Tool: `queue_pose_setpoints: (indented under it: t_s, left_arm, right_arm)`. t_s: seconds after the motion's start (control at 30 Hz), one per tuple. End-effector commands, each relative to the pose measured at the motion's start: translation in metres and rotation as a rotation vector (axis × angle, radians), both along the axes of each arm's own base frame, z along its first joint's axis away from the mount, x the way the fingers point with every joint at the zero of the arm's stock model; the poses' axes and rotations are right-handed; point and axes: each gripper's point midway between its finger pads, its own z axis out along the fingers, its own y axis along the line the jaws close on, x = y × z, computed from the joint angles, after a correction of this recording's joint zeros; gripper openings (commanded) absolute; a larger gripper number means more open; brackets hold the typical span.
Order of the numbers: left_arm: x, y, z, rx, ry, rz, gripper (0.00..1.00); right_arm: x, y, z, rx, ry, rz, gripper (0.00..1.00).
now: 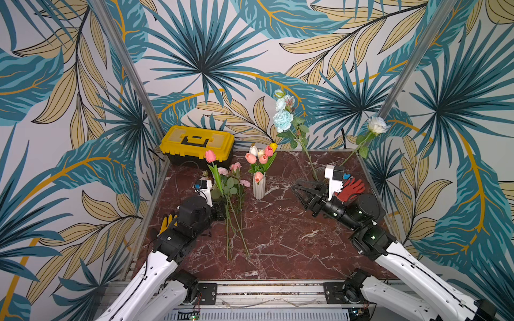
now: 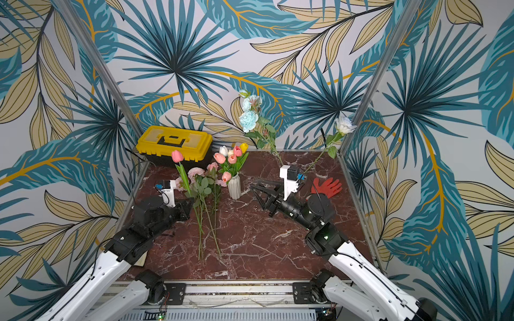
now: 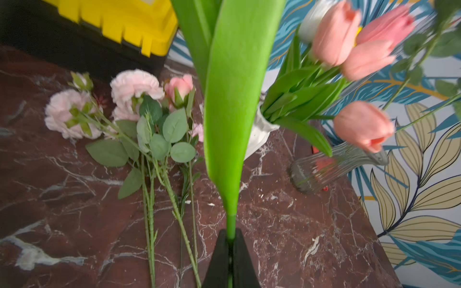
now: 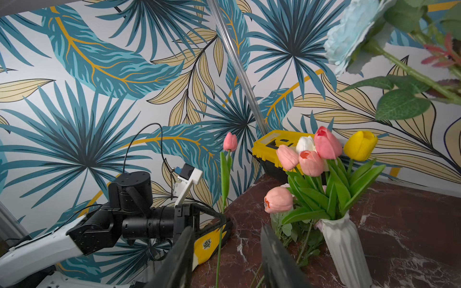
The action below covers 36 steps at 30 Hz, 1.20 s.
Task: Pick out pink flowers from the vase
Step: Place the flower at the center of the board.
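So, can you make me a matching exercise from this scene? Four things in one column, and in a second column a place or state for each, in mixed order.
Things:
1. yellow toolbox
2. red glove
3. single pink tulip
4. white vase

Places or states:
a. holds a bunch of mixed tulips
b. stem pinched in the left gripper
c. at the far left corner of the table
d. flat on the table, near its right edge

Pairs: 1-c, 2-d, 3-b, 4-a.

Lying flat beside the white vase (image 1: 259,190), pink peonies and roses (image 1: 236,166); inside it, pink tulips (image 1: 251,158); upright nearby, single pink tulip (image 1: 210,156).
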Motion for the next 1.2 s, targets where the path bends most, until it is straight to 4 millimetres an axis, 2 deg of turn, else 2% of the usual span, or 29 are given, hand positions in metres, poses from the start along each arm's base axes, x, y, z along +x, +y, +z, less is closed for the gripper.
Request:
queue_pose_setpoints:
  t_s: [0.0,0.2,0.43,0.63,0.83,1.17]
  left_arm:
    - [-0.005,-0.024,-0.030,-0.059,0.125,-0.108,0.00]
    - [0.002,-0.051,-0.077,-0.109,0.307,-0.183,0.00]
    - [0.015,-0.070,-0.099,-0.085,0.352,-0.204,0.00]
    - [0.013,-0.087,-0.123,-0.065,0.423,-0.196,0.00]
    - [0.017,-0.090,-0.142,-0.055,0.465,-0.165,0.00]
    - [0.024,-0.074,-0.165,0.011,0.536,-0.062,0.00]
  right_arm:
    - [0.000,-0.002,-0.005,-0.006,0.044,-0.012,0.45]
    - [0.002,-0.002,-0.010,-0.018,0.071,-0.020,0.45]
    - [0.003,0.000,-0.017,-0.041,0.085,-0.016,0.45]
    - [0.005,-0.001,-0.023,-0.049,0.095,-0.029,0.45]
    - [0.006,-0.003,-0.029,-0.057,0.100,-0.041,0.45]
    - [0.008,-0.004,-0.037,-0.084,0.114,-0.055,0.45]
